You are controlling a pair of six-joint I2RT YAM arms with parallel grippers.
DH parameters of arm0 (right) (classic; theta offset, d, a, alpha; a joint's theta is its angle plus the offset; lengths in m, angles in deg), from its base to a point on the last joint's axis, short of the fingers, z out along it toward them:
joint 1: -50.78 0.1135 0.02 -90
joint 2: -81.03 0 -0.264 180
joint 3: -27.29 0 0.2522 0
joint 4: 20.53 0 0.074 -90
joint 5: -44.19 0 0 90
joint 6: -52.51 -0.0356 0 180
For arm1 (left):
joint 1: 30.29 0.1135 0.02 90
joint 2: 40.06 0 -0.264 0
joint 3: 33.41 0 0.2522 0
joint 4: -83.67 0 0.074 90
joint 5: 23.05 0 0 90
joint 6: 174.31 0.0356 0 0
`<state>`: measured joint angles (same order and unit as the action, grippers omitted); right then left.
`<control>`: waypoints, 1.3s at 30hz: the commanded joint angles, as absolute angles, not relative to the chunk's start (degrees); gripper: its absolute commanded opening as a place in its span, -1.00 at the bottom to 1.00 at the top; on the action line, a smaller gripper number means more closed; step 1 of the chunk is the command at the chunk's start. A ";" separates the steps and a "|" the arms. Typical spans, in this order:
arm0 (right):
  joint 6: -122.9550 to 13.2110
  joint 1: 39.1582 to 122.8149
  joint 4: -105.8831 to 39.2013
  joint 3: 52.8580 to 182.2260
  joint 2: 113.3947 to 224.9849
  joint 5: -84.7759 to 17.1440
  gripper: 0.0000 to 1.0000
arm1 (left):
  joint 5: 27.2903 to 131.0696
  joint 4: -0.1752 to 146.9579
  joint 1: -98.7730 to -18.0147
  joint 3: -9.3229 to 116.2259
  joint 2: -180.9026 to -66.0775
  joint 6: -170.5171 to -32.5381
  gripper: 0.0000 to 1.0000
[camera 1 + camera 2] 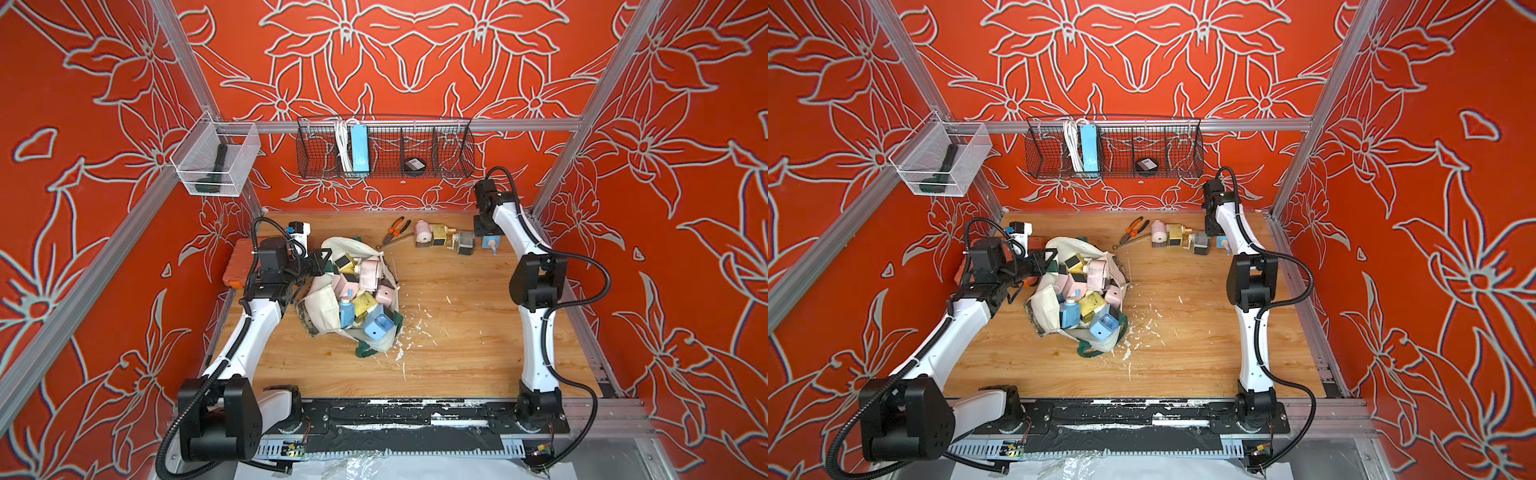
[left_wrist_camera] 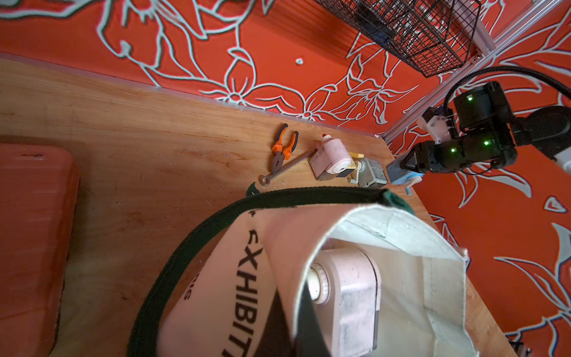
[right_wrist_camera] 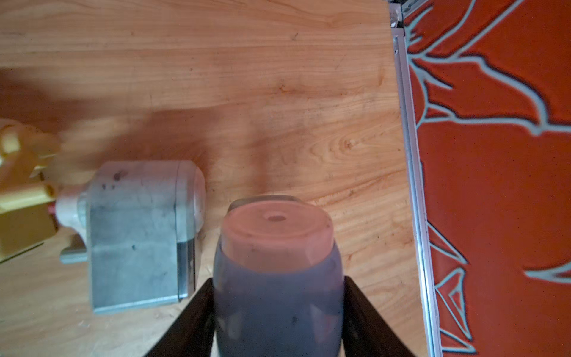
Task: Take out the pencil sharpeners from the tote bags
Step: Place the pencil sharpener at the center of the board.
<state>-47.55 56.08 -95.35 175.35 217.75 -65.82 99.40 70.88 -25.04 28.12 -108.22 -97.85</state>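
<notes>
seen from above with the back wall at 12 o'clock, the tote bag (image 1: 322,305) slumps on the wooden table (image 1: 457,353) left of centre, about 9 o'clock, with its mouth gaping upward. a heap of pencil sharpeners (image 1: 368,291) fills it: pink, yellow and at least 2 blue, 1 of them at the bag's 5 o'clock lip. the left gripper (image 1: 324,262) is pinched tight on the bag's 10 o'clock rim. in the left wrist view a dark green strap (image 2: 185,247) arcs over the wood, lettered canvas is pulled up close, and a bagged pink sharpener (image 2: 349,293) shows inside the opening. the orange tool case (image 1: 237,262) lies at the table's 9 o'clock edge, close behind that arm, so there is little room on that side.

along the 12 to 1 o'clock edge lie orange-handled pliers (image 1: 397,227) and a thin metal rod (image 1: 395,242). next to them stand a pink sharpener (image 1: 424,232), a yellow sharpener (image 1: 440,237) and a grey-green sharpener (image 1: 466,242), packed close. the right gripper (image 3: 278,279) holds the blue sharpener (image 1: 491,243) at the row's right end, 1 finger (image 3: 191,315) on each flank and the jaws about half wide. a slim gap separates it from the grey-green one. a strip of wood lies between it and the aluminium rail (image 3: 411,154) at the 3 o'clock edge.

open wood runs from 2 to 6 o'clock, with white flecks (image 1: 415,326) near the bag. the black base rail (image 1: 415,415) bounds the 6 o'clock edge.
</notes>
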 commanded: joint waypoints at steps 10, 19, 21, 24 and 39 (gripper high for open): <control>-46.91 55.62 -98.59 180.45 223.57 -62.34 -0.25 | 98.41 72.90 -24.91 28.35 -108.18 -98.22 -1.00; -48.50 55.68 -99.49 180.47 221.69 -64.05 0.44 | 98.50 72.90 -24.88 28.25 -108.17 -98.37 -1.00; -49.03 55.62 -99.46 179.68 220.15 -63.98 0.50 | 98.50 72.90 -24.94 28.25 -108.17 -98.32 -1.00; -49.77 55.70 -99.17 177.87 217.25 -62.91 0.52 | 98.59 72.98 -24.93 28.09 -108.13 -98.39 -1.00; -53.73 72.22 -65.83 122.55 165.43 -42.06 0.33 | 98.16 72.73 -25.40 28.11 -108.00 -98.13 -1.00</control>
<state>-52.75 67.82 -76.46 130.41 171.09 -50.59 99.09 70.88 -25.17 28.12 -108.29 -97.85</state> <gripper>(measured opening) 0.668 0.047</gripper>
